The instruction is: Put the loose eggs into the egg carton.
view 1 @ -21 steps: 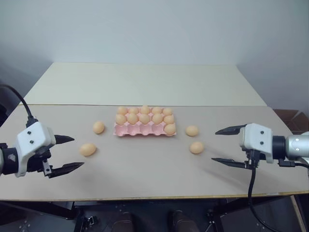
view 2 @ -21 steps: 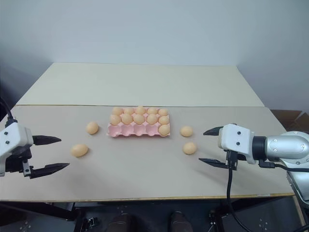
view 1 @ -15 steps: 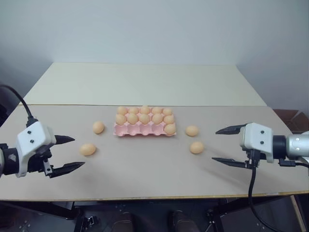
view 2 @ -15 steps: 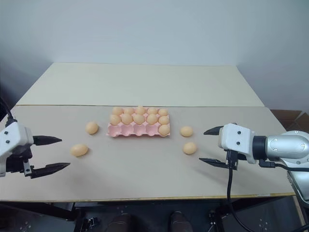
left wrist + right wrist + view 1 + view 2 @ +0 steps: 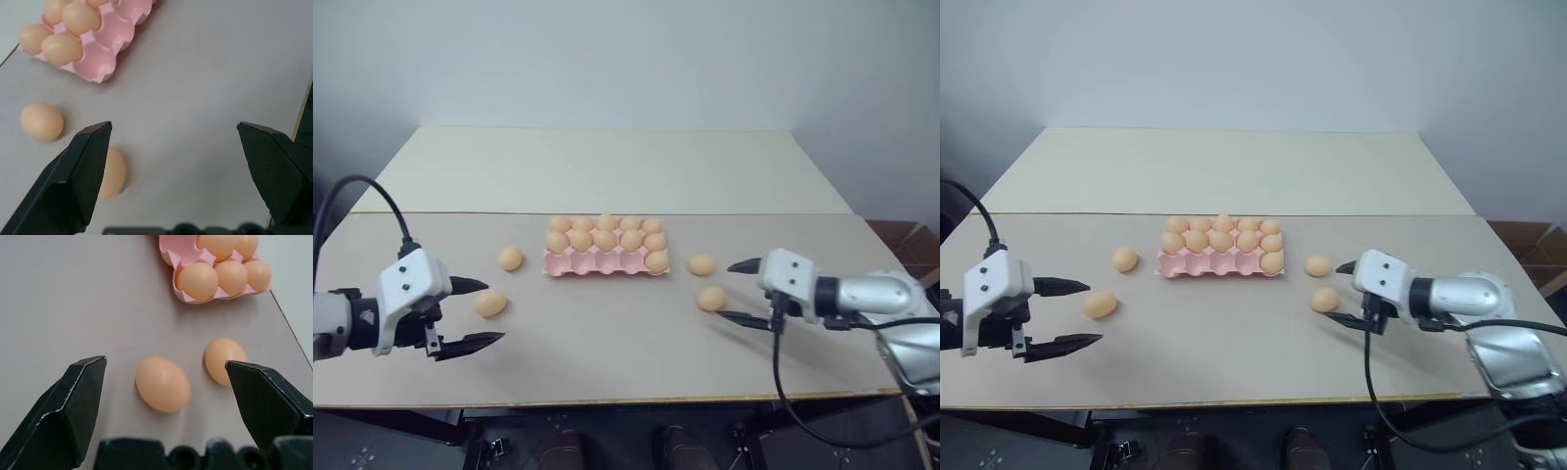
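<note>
While four eggs (image 5: pixel 711 299) are lying loose on the table (image 5: pixel 607 343), two on each side of the part-filled carton (image 5: pixel 606 259), both the left gripper (image 5: pixel 475 315) and right gripper (image 5: pixel 737 291) are hanging wide-fingered and empty, with nothing yet picked up.

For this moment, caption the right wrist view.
Open right gripper lined up on two loose eggs beside the egg carton.

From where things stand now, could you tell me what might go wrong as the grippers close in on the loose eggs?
The right gripper, open, brackets the near right egg; a finger nudge could roll it into the far right egg. The left gripper, open, has one finger overlapping the near left egg, so closing now may push it aside.
</note>
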Motion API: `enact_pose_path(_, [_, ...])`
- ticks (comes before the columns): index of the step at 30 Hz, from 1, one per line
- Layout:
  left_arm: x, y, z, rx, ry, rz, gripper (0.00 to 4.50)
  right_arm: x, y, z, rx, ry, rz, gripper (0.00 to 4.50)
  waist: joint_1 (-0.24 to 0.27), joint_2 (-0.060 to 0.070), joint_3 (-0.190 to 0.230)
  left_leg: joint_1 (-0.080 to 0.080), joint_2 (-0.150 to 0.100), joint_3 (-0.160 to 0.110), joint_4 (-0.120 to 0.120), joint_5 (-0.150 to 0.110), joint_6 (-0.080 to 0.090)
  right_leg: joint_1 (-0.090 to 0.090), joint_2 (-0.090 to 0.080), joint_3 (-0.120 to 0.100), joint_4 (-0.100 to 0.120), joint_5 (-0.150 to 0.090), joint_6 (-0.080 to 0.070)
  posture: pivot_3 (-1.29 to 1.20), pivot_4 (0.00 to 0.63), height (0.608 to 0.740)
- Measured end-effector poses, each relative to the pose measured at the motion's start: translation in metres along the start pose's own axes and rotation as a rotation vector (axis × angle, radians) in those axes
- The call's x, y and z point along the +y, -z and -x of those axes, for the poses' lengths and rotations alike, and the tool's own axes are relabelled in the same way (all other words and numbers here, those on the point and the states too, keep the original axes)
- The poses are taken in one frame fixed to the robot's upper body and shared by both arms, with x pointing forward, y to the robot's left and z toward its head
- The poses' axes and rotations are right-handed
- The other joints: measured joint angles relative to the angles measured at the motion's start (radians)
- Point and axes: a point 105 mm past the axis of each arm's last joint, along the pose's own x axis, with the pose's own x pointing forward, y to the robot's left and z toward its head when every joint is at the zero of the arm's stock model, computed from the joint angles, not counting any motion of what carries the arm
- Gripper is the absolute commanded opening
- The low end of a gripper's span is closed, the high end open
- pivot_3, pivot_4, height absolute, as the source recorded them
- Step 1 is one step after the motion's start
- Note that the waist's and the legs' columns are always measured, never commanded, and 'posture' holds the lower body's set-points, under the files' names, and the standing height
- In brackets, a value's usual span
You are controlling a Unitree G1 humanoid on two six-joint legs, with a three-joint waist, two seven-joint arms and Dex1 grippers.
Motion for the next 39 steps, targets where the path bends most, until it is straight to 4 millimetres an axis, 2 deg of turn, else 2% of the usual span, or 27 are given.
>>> enact_pose_path(6, [-0.006, 0.0, -0.01, -0.008, 0.053, 0.005, 4.47, -0.001, 0.018, -0.022, 0.04, -0.02, -0.013, 4.5, 0.0, 0.0, 0.0, 0.0, 0.0, 0.0, 0.0, 0.0, 0.0, 0.0, 0.0, 0.0, 0.0, 0.0, 0.0, 0.0, 0.15, 0.74])
enact_pose_path(12, [-0.009, -0.002, -0.013, -0.015, 0.07, -0.011, 4.47, -0.003, 0.028, -0.024, 0.058, -0.03, -0.023, 4.5, 0.0, 0.0, 0.0, 0.0, 0.0, 0.0, 0.0, 0.0, 0.0, 0.0, 0.0, 0.0, 0.0, 0.0, 0.0, 0.0, 0.15, 0.74])
enact_pose_path(14, [-0.01, -0.003, -0.013, -0.018, 0.071, -0.019, 4.5, -0.001, 0.032, -0.028, 0.063, -0.039, -0.041, 4.12, 0.0, 0.0, 0.0, 0.0, 0.0, 0.0, 0.0, 0.0, 0.0, 0.0, 0.0, 0.0, 0.0, 0.0, 0.0, 0.0, 0.15, 0.74])
enact_pose_path(19, [-0.011, -0.002, -0.015, -0.02, 0.072, -0.022, 4.5, 0.002, 0.043, -0.033, 0.076, -0.045, -0.082, 2.54, -0.003, 0.0, 0.0, 0.0, 0.0, 0.0, 0.0, 0.0, 0.0, 0.0, 0.0, 0.0, 0.0, 0.0, 0.0, 0.0, 0.15, 0.74])
enact_pose_path(26, [-0.01, -0.002, -0.015, -0.021, 0.07, -0.025, 4.5, 0.002, 0.042, -0.034, 0.082, -0.041, -0.045, 2.54, -0.006, 0.0, 0.0, 0.0, 0.0, 0.0, 0.0, 0.0, 0.0, 0.0, 0.0, 0.0, 0.001, 0.0, 0.0, 0.0, 0.15, 0.74])
enact_pose_path(28, [-0.009, 0.001, -0.014, -0.014, 0.065, -0.012, 4.5, 0.003, 0.037, -0.034, 0.071, -0.044, -0.026, 2.54, -0.007, 0.0, 0.0, 0.0, 0.0, 0.0, 0.0, 0.0, 0.0, 0.0, 0.0, 0.0, 0.001, 0.0, 0.0, 0.0, 0.15, 0.74])
enact_pose_path(31, [-0.006, 0.008, -0.009, 0.014, 0.038, 0.006, 4.5, -0.001, 0.017, -0.037, 0.02, -0.038, 0.027, 2.54, -0.016, 0.0, 0.0, 0.001, 0.0, 0.0, 0.0, 0.0, 0.0, 0.0, 0.0, 0.0, 0.001, 0.0, 0.0, 0.0, 0.15, 0.74])
enact_pose_path(35, [-0.006, 0.017, -0.002, 0.066, 0.032, 0.02, 4.5, -0.024, -0.036, -0.053, -0.11, 0.027, 0.135, 2.54, -0.029, 0.001, 0.0, 0.004, 0.001, 0.001, -0.001, 0.0, 0.0, 0.001, 0.001, 0.001, 0.002, 0.0, 0.0, 0.0, 0.15, 0.74])
enact_pose_path(39, [-0.006, 0.02, 0.0, 0.075, 0.037, 0.031, 4.5, -0.03, -0.059, -0.08, -0.14, 0.033, 0.211, 2.54, -0.024, 0.001, 0.0, 0.002, 0.001, 0.001, -0.002, 0.0, 0.0, 0.0, 0.001, 0.001, 0.001, 0.0, 0.0, 0.0, 0.15, 0.74])
